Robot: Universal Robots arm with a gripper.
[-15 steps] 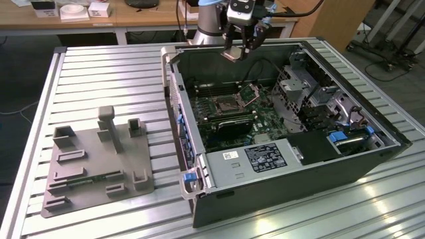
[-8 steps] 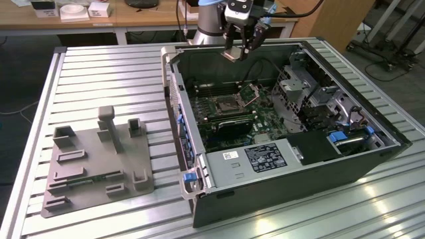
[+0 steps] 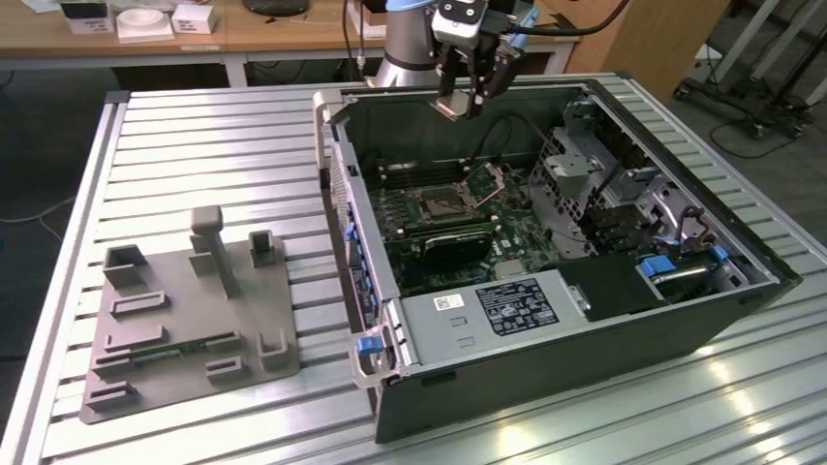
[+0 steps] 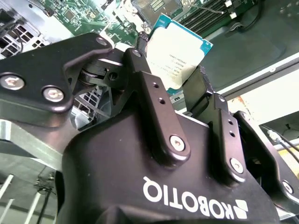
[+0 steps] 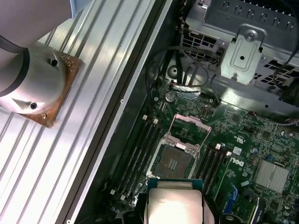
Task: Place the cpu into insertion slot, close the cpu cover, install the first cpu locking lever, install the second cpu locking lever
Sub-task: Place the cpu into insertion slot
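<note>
My gripper [image 3: 463, 100] hangs above the rear edge of the open computer case [image 3: 723, 291], shut on the cpu [image 3: 452, 108], a small flat square chip. In the second wrist view the cpu [image 4: 180, 49] sits with its silver-grey top showing between the two black fingers [image 4: 152, 88]. In the first wrist view the cpu [image 5: 174, 200] is in the foreground, just short of the insertion slot [image 5: 173, 162], which lies bare on the green board. The cpu cover [image 5: 190, 127] is swung up at the slot's far side. In the exterior view the insertion slot [image 3: 435, 205] and raised cpu cover [image 3: 489, 180] lie below the gripper.
Long black memory slots [image 5: 140, 149] flank the socket. A black box and a black-labelled grey box [image 3: 510, 308] fill the case's near side. A grey fixture plate [image 3: 194, 320] lies on the slatted table at the exterior view's left. The arm's base [image 5: 32, 84] stands behind the case.
</note>
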